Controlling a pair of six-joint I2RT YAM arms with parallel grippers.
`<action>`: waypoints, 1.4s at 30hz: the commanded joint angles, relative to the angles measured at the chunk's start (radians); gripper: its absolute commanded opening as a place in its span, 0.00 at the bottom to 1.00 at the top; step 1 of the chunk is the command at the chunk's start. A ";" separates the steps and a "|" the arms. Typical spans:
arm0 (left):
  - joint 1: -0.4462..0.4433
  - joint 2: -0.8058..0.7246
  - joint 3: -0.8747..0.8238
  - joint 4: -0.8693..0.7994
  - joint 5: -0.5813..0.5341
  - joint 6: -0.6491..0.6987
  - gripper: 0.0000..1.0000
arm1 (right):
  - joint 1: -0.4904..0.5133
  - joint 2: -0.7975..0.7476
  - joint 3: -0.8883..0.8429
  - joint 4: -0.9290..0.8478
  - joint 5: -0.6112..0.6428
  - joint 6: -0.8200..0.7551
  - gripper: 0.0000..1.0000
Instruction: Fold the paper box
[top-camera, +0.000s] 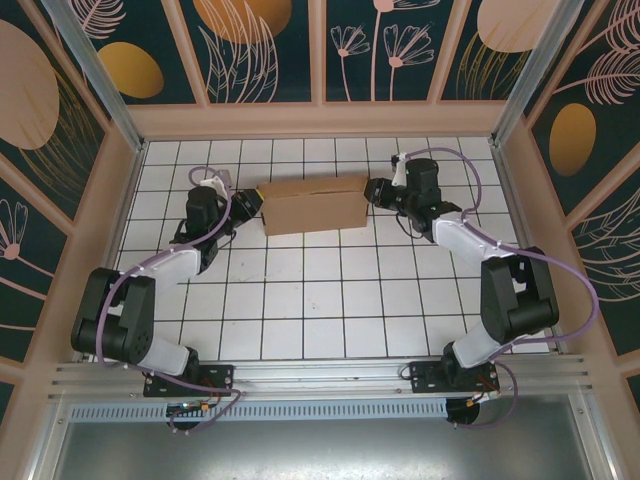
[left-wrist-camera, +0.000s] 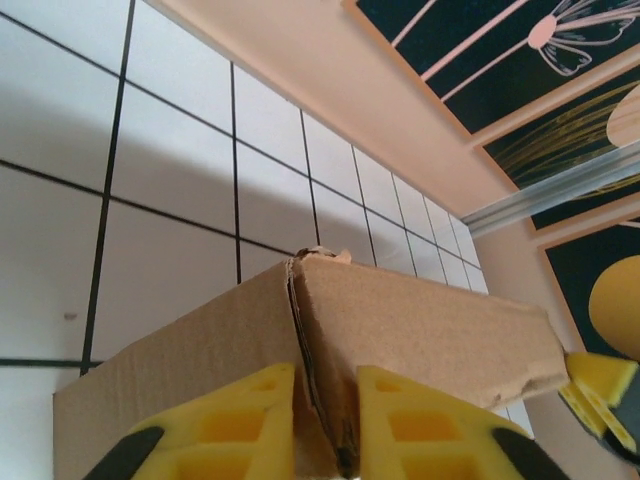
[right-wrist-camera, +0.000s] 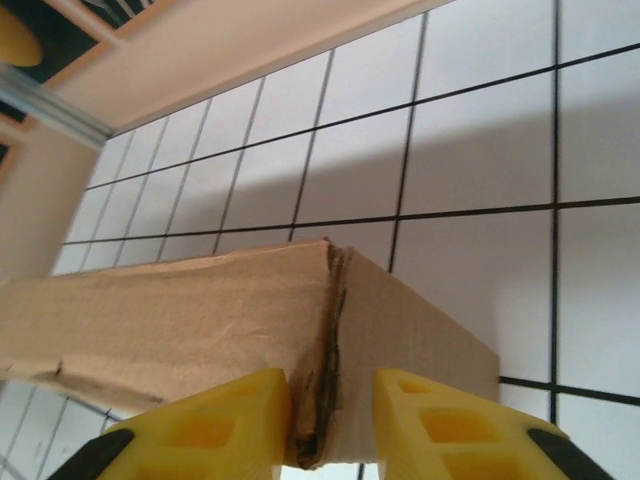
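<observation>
The paper box (top-camera: 312, 205) is plain brown cardboard, folded up into a closed block, held up above the tiled floor. My left gripper (top-camera: 246, 203) is at its left end and my right gripper (top-camera: 378, 192) at its right end. In the left wrist view the yellow fingers (left-wrist-camera: 232, 425) press on either side of a layered corner edge of the paper box (left-wrist-camera: 420, 325), so the left gripper (left-wrist-camera: 325, 425) is shut on it. In the right wrist view the right gripper (right-wrist-camera: 330, 425) likewise clamps the opposite corner of the paper box (right-wrist-camera: 170, 310) between its yellow fingers (right-wrist-camera: 215, 425).
White tiled floor (top-camera: 300, 300) with black grid lines stretches between box and arm bases. A back wall (top-camera: 320, 120) and side walls (top-camera: 100, 230) of dark, plant-printed panels in beige frames enclose the workspace. The other arm's yellow fingertip (left-wrist-camera: 600, 385) shows past the box's far end.
</observation>
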 joint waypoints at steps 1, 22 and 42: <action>-0.024 0.014 0.016 -0.025 0.066 0.060 0.11 | 0.039 -0.035 -0.088 -0.016 -0.173 -0.036 0.25; -0.151 -0.359 -0.356 -0.195 -0.167 0.058 0.35 | 0.194 -0.465 -0.675 0.264 0.216 0.050 0.52; -0.149 0.123 -0.075 -0.036 -0.166 0.075 0.28 | 0.089 -0.036 -0.357 0.118 0.177 0.059 0.32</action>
